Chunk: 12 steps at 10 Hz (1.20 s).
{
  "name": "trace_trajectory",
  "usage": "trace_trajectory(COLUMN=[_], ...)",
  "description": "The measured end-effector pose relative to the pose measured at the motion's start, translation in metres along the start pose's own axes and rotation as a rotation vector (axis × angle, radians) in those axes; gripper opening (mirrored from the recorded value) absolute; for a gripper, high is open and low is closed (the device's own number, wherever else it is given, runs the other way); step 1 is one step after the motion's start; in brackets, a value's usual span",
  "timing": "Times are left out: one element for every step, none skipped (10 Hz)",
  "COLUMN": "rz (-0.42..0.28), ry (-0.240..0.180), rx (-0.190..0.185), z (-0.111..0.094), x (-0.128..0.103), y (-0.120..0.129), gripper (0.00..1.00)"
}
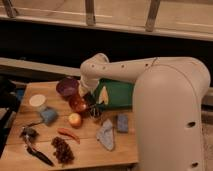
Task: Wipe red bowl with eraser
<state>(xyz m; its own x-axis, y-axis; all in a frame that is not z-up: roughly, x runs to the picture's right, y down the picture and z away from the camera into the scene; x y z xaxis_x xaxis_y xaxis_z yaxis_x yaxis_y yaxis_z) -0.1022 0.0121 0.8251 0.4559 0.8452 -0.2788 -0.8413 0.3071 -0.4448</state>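
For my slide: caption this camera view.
Gripper hangs beside the red bowl on a cluttered wooden table, purple bowl nearby.

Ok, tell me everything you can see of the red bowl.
The red bowl is small, round and glossy red-orange, with a smooth shine like glaze or plastic. It stands upright, open side up, on the wooden table. The dark purple bowl sits close behind it and the orange fruit just in front. The pincer hangs at its right rim; contact cannot be made out. Nothing can be made out inside the bowl.
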Motion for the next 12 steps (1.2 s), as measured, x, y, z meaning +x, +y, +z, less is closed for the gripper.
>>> trace_trajectory(rz=[-0.014,-0.038,-0.057,-0.077,-0.092,-0.107,-0.12,-0.129,-0.137,-0.14,-0.14,-0.138], ry=[-0.001,0.0,0.004,0.013,0.017,0.023,0.03,0.038,0.05,0.07,0.088,0.115], rx=[-0.008,-0.02,-0.028,-0.038,-0.047,-0.058,-0.068,-0.075,-0.078,-0.078,-0.077,-0.067], z=[0.002,0.006,0.01,0.017,0.021,0.025,0.028,0.03,0.032,0.033,0.034,0.035], x=[-0.003,-0.008,-0.011,-0.013,-0.015,-0.015,-0.015,-0.012,-0.009,-0.004,0.001,0.007], y=[0.005,0.014,0.02,0.027,0.033,0.04,0.045,0.048,0.051,0.052,0.051,0.046], gripper=[0.0,0.0,0.0,0.0,0.0,0.0,0.0,0.0,0.0,0.0,0.0,0.0])
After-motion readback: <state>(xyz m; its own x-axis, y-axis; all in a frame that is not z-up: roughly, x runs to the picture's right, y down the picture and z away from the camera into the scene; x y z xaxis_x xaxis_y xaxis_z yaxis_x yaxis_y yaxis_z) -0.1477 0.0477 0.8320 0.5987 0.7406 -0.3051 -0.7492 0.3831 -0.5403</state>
